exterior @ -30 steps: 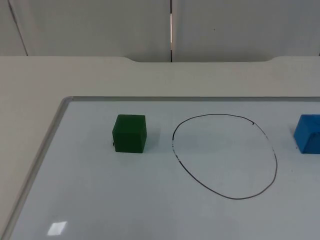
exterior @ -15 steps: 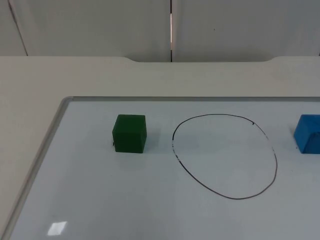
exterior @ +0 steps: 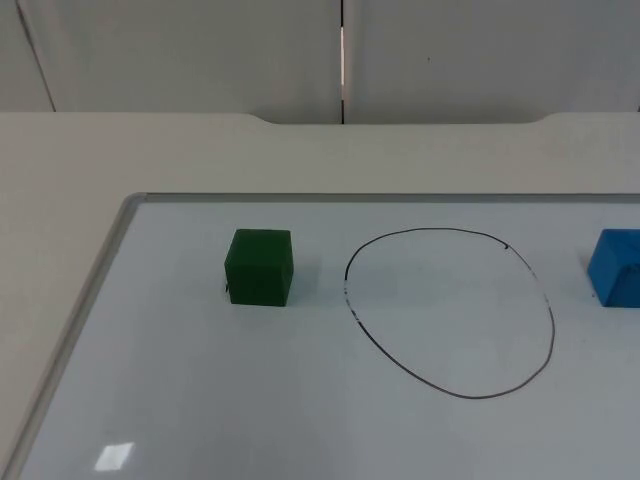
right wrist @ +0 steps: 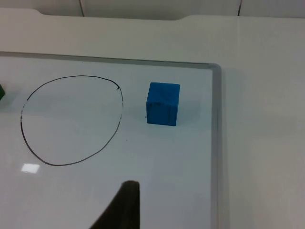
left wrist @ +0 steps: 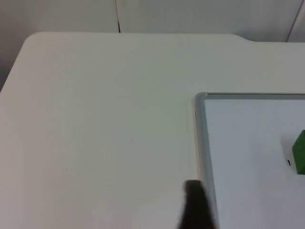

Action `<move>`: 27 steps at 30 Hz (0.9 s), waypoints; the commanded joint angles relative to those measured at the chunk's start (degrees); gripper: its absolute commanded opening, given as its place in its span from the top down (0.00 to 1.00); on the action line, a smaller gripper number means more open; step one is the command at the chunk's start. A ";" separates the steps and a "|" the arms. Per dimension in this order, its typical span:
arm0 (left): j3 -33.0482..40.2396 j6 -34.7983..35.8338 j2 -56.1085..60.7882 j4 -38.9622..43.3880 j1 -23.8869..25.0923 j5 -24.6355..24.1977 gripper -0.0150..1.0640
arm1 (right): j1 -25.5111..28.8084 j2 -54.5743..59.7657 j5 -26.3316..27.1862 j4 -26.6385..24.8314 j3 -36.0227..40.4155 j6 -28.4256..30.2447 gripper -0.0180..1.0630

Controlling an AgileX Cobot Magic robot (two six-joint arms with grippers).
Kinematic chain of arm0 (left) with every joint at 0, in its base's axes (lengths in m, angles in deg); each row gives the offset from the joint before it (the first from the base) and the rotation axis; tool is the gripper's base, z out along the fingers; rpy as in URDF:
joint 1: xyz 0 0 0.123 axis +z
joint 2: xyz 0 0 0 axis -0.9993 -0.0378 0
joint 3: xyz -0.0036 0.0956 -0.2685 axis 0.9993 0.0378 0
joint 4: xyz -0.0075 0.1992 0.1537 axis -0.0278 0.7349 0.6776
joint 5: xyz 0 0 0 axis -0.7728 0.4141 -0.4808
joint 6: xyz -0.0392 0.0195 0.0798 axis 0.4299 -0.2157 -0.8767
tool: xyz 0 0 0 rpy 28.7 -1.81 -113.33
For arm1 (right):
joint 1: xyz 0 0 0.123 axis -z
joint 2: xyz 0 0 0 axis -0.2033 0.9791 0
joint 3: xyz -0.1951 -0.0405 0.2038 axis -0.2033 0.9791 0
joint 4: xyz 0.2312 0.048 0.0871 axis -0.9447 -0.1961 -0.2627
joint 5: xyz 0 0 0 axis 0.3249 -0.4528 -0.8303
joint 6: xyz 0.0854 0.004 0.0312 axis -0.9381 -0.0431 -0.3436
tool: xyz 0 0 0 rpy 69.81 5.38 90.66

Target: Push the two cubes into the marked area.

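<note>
Green cube (exterior: 259, 266) and blue cube (exterior: 614, 267) sit outside the drawn oval (exterior: 450, 312); pincer openings cannot be told.

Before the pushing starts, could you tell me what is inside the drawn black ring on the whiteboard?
Inside the black ring there is only bare whiteboard. The green cube sits outside it on one side, the blue cube outside on the other. Nothing covers the area.

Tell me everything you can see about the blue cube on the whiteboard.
The small solid blue cube looks matte, perhaps foam or painted wood, with slightly soft edges. It sits flat and upright on the white board, just outside the hand-drawn black oval outline, between that line and the board's grey framed edge. Nothing touches it but the board.
</note>
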 commanded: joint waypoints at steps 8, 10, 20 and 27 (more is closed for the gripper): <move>-0.31 -1.22 -2.74 -1.16 0.19 2.04 0.84 | 0.23 -0.16 0.35 0.32 0.14 -0.03 0.01; -0.31 -1.22 -4.11 -2.43 0.19 3.13 0.84 | 0.23 -0.16 0.35 0.32 0.14 -0.03 0.01; -0.31 -4.26 -10.45 -7.50 0.19 6.11 0.84 | 0.23 -0.16 0.35 0.32 0.14 -0.03 0.01; -0.31 -4.26 -16.17 -8.34 0.19 8.19 0.87 | 0.23 -0.16 0.35 0.32 0.14 -0.03 0.01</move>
